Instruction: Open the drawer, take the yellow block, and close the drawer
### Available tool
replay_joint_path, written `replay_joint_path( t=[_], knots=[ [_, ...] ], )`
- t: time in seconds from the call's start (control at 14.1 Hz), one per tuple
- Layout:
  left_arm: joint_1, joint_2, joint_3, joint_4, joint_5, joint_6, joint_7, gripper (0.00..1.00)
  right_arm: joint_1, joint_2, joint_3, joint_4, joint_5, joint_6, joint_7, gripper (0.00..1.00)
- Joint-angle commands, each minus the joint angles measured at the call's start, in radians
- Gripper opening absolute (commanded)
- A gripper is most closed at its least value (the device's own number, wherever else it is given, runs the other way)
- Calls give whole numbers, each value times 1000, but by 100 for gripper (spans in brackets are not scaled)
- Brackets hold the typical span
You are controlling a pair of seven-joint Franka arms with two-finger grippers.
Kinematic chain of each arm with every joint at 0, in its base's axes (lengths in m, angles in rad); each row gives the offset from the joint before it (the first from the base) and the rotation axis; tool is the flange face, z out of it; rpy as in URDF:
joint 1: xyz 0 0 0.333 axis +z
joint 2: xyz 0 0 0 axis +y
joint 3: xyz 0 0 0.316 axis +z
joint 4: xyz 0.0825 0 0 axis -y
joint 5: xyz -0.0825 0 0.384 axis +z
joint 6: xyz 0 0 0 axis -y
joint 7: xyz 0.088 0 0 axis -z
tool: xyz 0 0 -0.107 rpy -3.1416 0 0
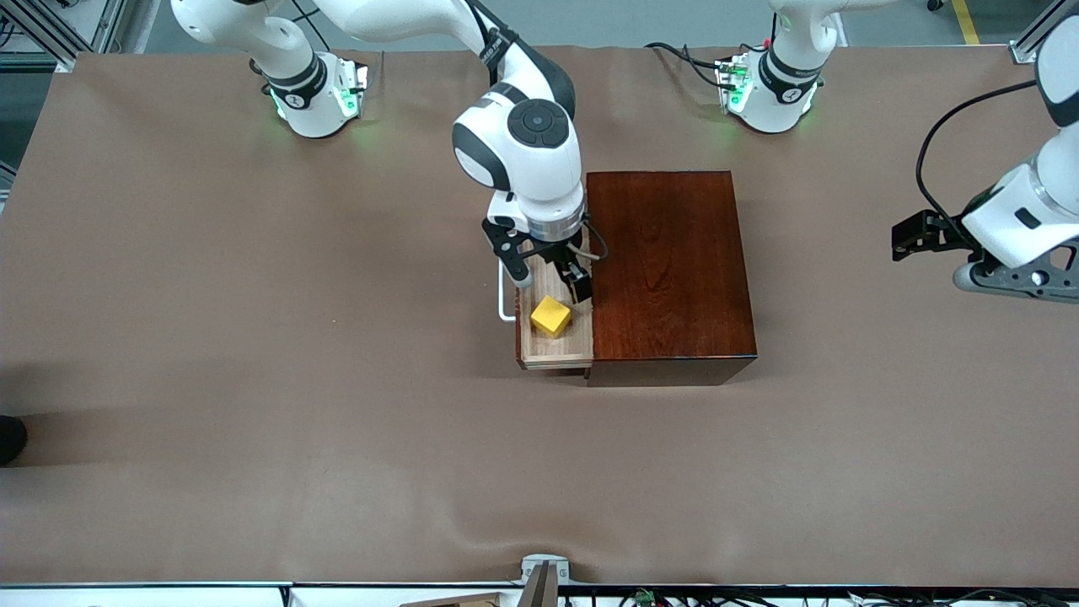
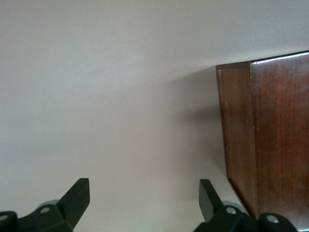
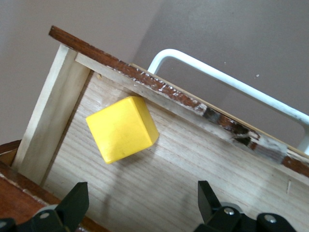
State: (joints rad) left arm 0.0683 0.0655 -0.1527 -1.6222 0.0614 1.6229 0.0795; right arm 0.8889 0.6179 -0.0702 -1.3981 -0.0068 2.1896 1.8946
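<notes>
The dark reddish-brown box stands mid-table. Its pale-wood drawer is pulled out toward the right arm's end, with the white handle at its front. The yellow block lies in the drawer, at the end nearer the front camera. My right gripper hangs open over the drawer floor beside the block, with nothing between its fingers. In the right wrist view the block lies ahead of the open gripper, near the handle. My left gripper waits open over bare table beside the box.
Brown paper covers the table. The two arm bases stand at the edge farthest from the front camera. A metal bracket sits at the table edge nearest that camera.
</notes>
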Motion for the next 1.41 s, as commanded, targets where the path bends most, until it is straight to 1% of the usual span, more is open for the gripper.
replay_joint_path(
  t=[0.0,0.42,0.78,0.99,1.34],
  knots=[
    [10,-55,-2,-65,-18,35,-7,100,-7,26,-5,48,-19,-5,-54,100],
    [11,-38,-2,-54,-17,15,-12,100,-38,40,-7,50,-19,-4,-103,100],
    [-2,-3,-13,-27,-17,15,-246,100,-48,68,-7,65,-18,-4,-98,100],
    [-12,5,-13,-21,-18,15,-291,100,-45,83,-5,77,-18,-2,-95,100],
    [-28,7,-13,-21,-18,15,-443,100,-42,108,-5,88,-18,13,-111,100]
  ],
)
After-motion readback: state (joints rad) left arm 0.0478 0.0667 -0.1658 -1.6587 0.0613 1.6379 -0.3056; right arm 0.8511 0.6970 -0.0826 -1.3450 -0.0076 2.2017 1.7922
